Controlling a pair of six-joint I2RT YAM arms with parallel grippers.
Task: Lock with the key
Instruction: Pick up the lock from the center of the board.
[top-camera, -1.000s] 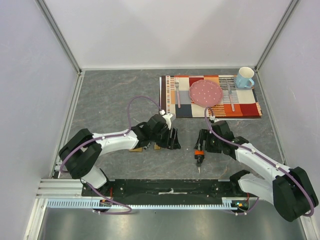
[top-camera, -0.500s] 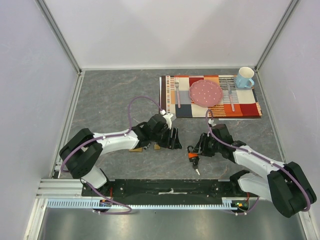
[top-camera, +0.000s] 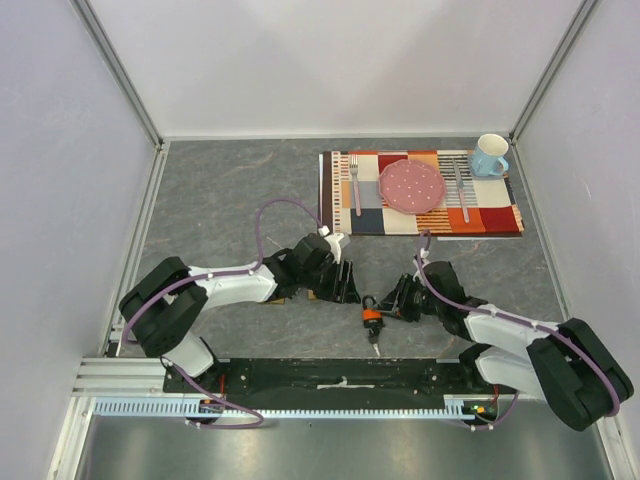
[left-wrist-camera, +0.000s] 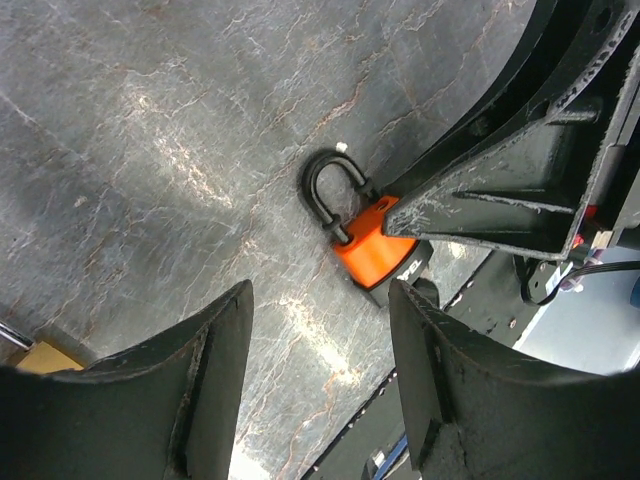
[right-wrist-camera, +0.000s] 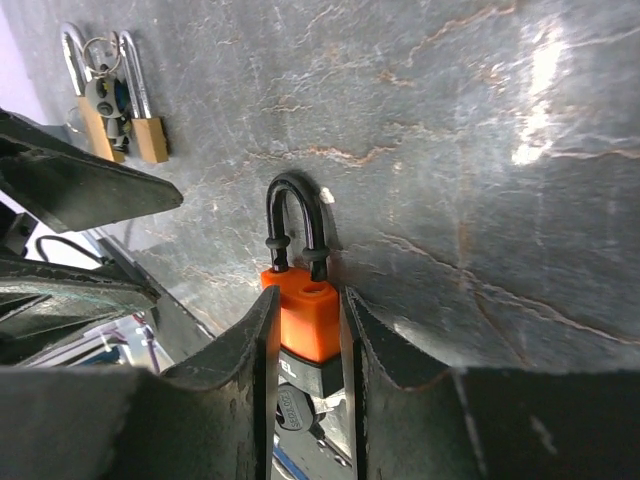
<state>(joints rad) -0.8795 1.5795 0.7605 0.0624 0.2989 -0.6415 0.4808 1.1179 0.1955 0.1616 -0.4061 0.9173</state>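
Desk (top-camera: 230, 200): grey stone-pattern surface, enclosed by pale walls on three sides.
Placemat (top-camera: 495, 215): checked, at the far right of the desk; carries the tableware.
Plate (top-camera: 411, 186): pink and speckled, at the middle of the placemat, between fork (top-camera: 354, 185) and knife (top-camera: 462, 190).
Mug (top-camera: 489, 155): blue, at the far right corner of the placemat; contents cannot be told.
Orange padlock (right-wrist-camera: 303, 310): near the front middle of the desk, between the two arms, with its black shackle pointing away from the right wrist and both legs meeting the body.
Key (top-camera: 376, 341): projects from the padlock on the side towards the arm bases.
Right pincer (right-wrist-camera: 305, 300): closed on the orange padlock, one finger on each side of the body.
Left pincer (left-wrist-camera: 320, 300): fingers spread, holding nothing, just beside the padlock.
Brass padlocks (right-wrist-camera: 150, 135): two, lying side by side beneath the left arm.
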